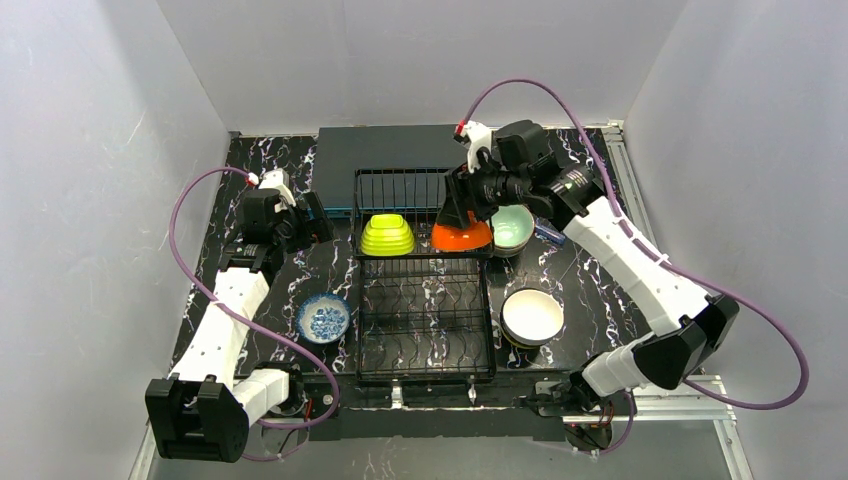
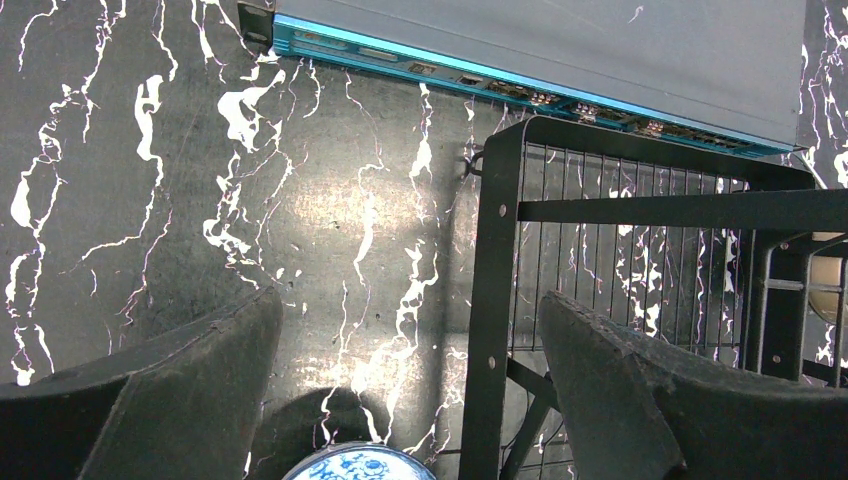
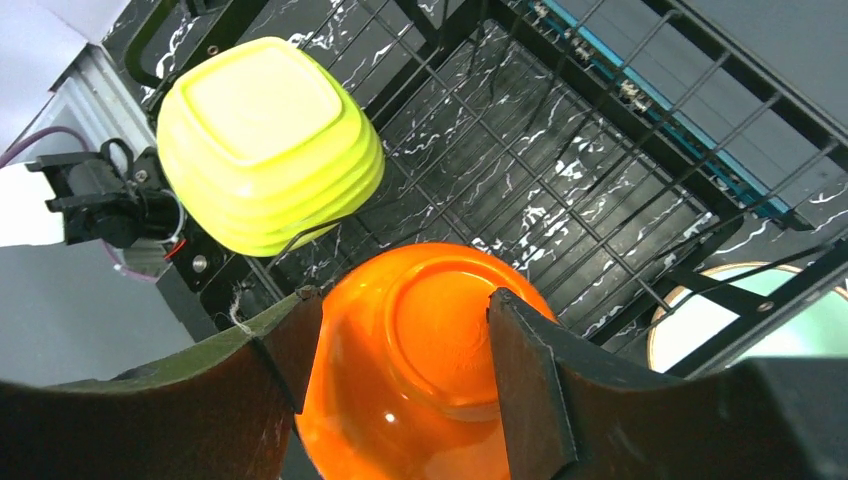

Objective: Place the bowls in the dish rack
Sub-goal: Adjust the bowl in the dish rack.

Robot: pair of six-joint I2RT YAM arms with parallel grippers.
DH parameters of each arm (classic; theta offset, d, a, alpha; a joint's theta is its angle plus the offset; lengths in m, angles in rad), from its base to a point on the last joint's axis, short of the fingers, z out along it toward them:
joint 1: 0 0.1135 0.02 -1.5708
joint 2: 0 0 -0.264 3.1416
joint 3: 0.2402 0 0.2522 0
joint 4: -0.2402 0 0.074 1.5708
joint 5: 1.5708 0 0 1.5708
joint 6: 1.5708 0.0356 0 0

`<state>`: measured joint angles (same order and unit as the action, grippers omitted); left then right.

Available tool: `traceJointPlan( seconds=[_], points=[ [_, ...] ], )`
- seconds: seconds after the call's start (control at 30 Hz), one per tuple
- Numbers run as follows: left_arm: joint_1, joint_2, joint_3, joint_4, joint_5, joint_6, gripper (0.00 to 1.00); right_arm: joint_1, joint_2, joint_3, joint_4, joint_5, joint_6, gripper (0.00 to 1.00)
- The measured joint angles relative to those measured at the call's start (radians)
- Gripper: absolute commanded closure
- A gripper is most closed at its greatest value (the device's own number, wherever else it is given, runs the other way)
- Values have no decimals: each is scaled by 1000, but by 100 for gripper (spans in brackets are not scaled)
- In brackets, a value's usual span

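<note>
Orange bowl (image 3: pixel 420 400): inverted over the dish rack (image 2: pixel 490 300), beside the lime green bowl (image 3: pixel 265 140); right jaws clamped across it. Left jaws apart, empty, beside the rack. Risk: the glossy curved wall may slip, or the bowl may knock its neighbour on release.

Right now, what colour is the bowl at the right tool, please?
The bowl is orange, clearest in the right wrist view.
</note>
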<state>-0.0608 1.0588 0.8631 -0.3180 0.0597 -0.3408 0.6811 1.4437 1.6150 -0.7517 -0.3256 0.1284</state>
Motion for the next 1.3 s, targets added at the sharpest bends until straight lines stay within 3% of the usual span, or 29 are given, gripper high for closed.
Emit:
traceJointPlan(
  seconds=[0.17, 0.27, 0.6, 1.1, 1.3],
  points=[
    [0, 0, 0, 0, 0, 0, 2, 0, -31, -51, 46, 29, 4, 34],
    [0, 0, 0, 0, 0, 0, 2, 0, -47, -71, 66, 31, 13, 30],
    [0, 0, 0, 0, 0, 0, 2, 0, -151, -150, 127, 8, -50, 5],
    [0, 0, 0, 0, 0, 0, 2, 0, -450, -382, 230, -106, -529, 1],
    [0, 0, 0, 0, 0, 0, 2, 0, -458, -390, 230, -179, -758, 1]
  ],
)
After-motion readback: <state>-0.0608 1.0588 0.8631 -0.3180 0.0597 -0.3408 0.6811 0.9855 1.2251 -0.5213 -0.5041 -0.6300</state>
